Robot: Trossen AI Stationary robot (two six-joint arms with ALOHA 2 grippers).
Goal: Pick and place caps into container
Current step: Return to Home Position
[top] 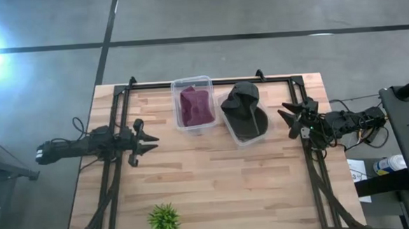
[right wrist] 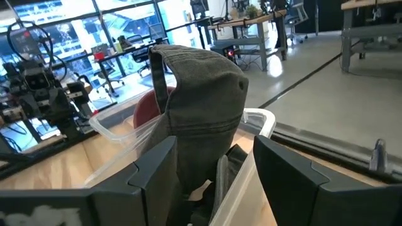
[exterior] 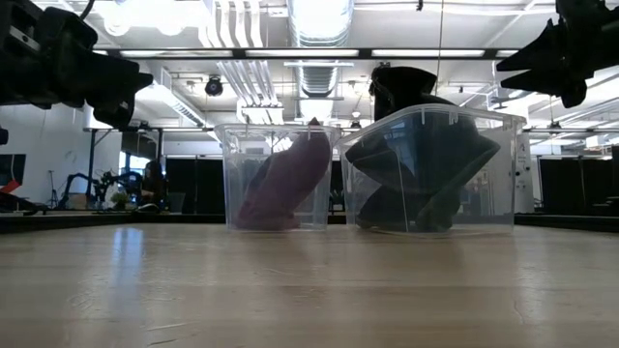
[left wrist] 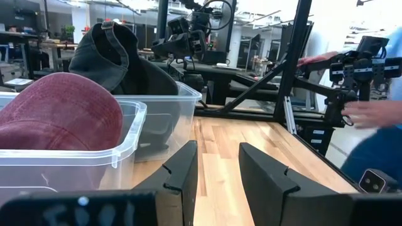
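Two clear tubs stand side by side on the far middle of the table. The left tub [top: 192, 101] [exterior: 280, 174] holds the maroon cap [top: 195, 105] [left wrist: 56, 113], which leans against the tub's wall. The right tub [top: 227, 124] [exterior: 430, 169] is filled with dark grey-olive cap fabric [top: 245, 116] [right wrist: 201, 107]. Part of it sticks up above the far rim, and I cannot tell one dark cap from another. My left gripper [top: 152, 140] [left wrist: 217, 169] hovers mostly shut left of the tubs. My right gripper [top: 286, 121] [right wrist: 213, 169] hovers open just right of the dark caps' tub.
A small green plant [top: 164, 218] stands near the table's near edge, left of centre. Black frame rails [top: 116, 168] run along the table's left, right and far sides. A person's hand [left wrist: 370, 113] shows beyond the table's right side. Bare wood [top: 222, 184] lies between the tubs and the near edge.
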